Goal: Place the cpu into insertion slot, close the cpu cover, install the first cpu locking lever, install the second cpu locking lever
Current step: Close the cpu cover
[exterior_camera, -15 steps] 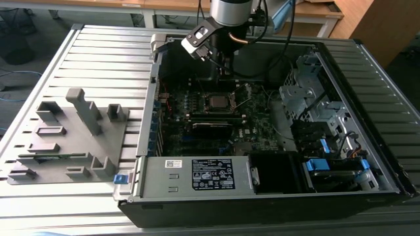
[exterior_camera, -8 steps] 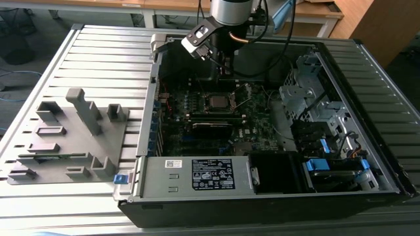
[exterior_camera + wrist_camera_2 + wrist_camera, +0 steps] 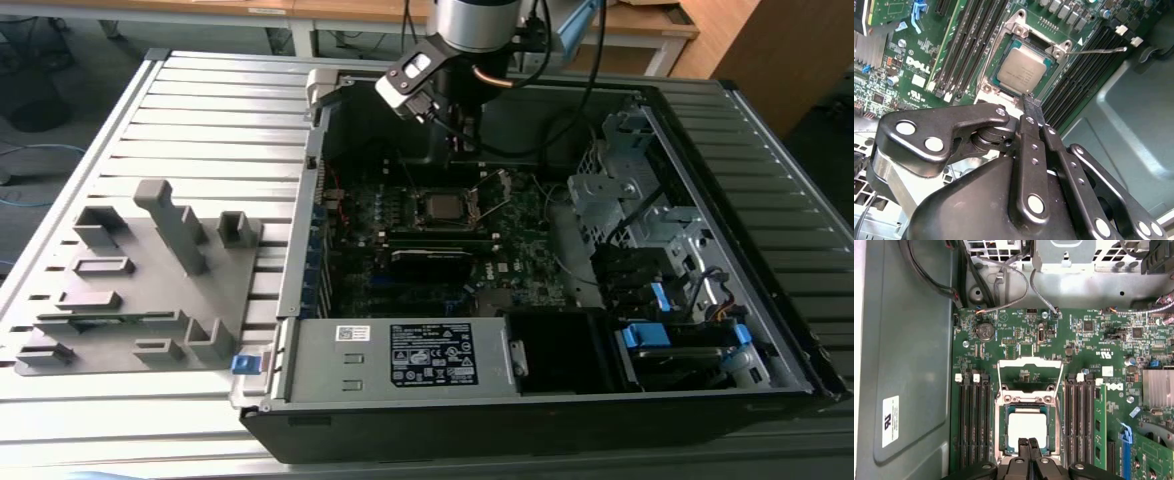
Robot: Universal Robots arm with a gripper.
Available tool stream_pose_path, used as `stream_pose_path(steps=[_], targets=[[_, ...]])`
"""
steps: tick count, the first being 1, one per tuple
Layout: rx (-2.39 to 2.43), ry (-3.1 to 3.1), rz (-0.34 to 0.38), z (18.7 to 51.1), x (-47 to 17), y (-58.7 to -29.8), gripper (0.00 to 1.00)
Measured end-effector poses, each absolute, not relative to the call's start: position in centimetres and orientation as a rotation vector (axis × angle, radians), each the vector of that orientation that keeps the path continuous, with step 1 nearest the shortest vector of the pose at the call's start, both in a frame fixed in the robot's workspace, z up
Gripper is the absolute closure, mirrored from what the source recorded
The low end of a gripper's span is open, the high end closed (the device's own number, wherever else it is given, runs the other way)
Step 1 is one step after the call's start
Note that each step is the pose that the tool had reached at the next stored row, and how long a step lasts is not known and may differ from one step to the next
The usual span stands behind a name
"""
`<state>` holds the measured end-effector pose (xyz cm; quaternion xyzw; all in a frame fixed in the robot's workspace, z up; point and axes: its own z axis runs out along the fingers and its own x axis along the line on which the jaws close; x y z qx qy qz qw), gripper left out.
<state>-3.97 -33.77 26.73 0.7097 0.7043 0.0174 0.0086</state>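
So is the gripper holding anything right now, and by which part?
Nothing is held. The gripper is shut, fingers together with nothing between them, close to the cpu lying in the insertion slot.

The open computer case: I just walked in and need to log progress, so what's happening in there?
A robot arm's end effector, fingers together and holding nothing, hovers just above the insertion slot on the motherboard inside the computer case. The cpu already sits in the slot, and the cpu cover looks to be standing open beside it. In the second wrist view, one thin wire locking lever sticks out to the side, not latched.
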Motion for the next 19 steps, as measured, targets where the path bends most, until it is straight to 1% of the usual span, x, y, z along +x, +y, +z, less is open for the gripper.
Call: stream_pose_path(steps=[19], targets=[[2.217, 2.201, 0.054, 26.7, -2.7, -33.8, 0.89]])
